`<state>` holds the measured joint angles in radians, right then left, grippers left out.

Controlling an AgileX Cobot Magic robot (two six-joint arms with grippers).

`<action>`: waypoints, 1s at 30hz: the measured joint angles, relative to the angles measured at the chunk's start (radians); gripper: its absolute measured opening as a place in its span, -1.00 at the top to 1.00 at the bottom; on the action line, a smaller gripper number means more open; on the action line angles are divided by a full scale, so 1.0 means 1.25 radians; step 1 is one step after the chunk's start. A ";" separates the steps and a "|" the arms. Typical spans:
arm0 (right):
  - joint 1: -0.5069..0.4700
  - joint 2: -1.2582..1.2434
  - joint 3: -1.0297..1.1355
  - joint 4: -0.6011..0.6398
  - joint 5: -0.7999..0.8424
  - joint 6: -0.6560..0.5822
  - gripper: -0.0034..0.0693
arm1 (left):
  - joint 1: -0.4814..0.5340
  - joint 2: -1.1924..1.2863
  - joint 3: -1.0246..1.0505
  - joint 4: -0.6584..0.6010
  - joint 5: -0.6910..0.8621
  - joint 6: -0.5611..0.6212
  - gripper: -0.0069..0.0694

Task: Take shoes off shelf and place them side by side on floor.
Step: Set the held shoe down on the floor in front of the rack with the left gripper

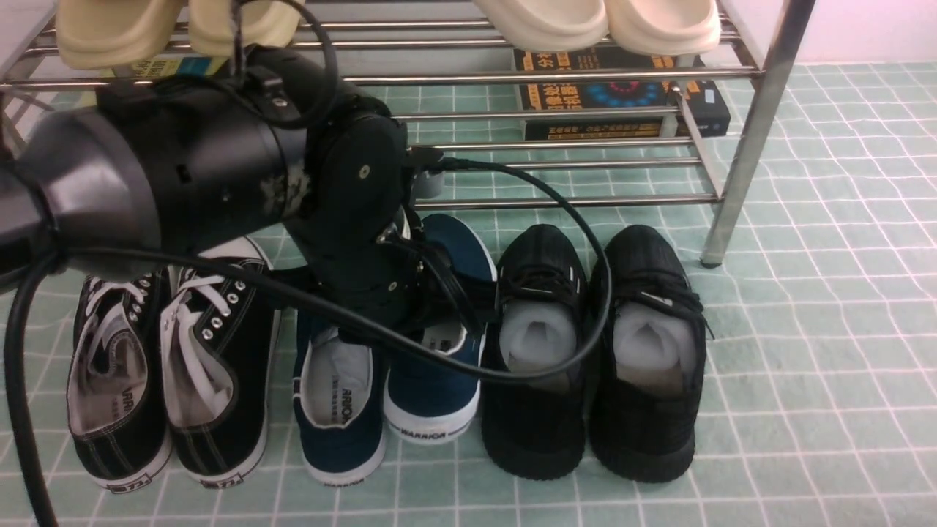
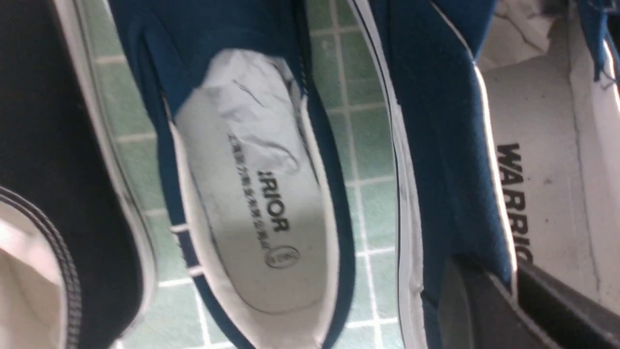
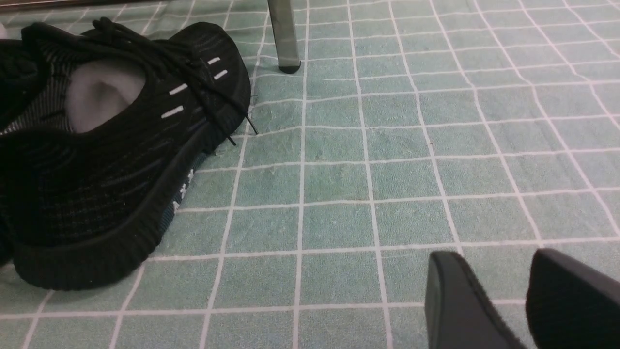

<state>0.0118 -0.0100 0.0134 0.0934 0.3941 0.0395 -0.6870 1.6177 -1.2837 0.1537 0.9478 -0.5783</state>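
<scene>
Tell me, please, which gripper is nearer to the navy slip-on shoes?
Left. The left gripper clamps one navy slip-on by its collar; the right gripper hangs over bare mat, beyond the black knit sneaker.

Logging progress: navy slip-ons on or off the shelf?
Off. Both navy slip-ons are down in front of the shelf, over the floor; left hand pinches one's collar.

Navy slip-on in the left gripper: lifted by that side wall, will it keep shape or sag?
Probably light: thin canvas, paper stuffing. The left gripper pinches only the soft side wall of the navy slip-on, so it may fold and the shoe hang tilted. Its rubber sole likely grips the mat if pushed.
</scene>
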 joint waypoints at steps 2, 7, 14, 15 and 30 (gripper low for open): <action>0.000 0.000 0.000 0.000 0.000 0.000 0.25 | 0.000 0.000 0.000 0.017 -0.004 0.000 0.71; 0.000 0.000 0.000 0.000 0.000 0.000 0.25 | 0.000 0.017 0.000 0.035 -0.007 -0.010 0.71; 0.000 0.000 0.000 0.000 0.000 0.000 0.25 | -0.001 0.090 0.000 0.035 -0.017 -0.029 0.62; 0.000 0.000 0.000 0.000 0.000 0.000 0.25 | -0.002 0.093 0.000 0.031 -0.016 -0.033 0.58; 0.000 0.000 0.000 0.000 0.000 0.000 0.25 | -0.001 -0.042 -0.164 0.089 0.110 -0.036 -0.12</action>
<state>0.0118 -0.0100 0.0134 0.0934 0.3941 0.0395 -0.6889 1.5646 -1.4887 0.2651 1.0854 -0.6231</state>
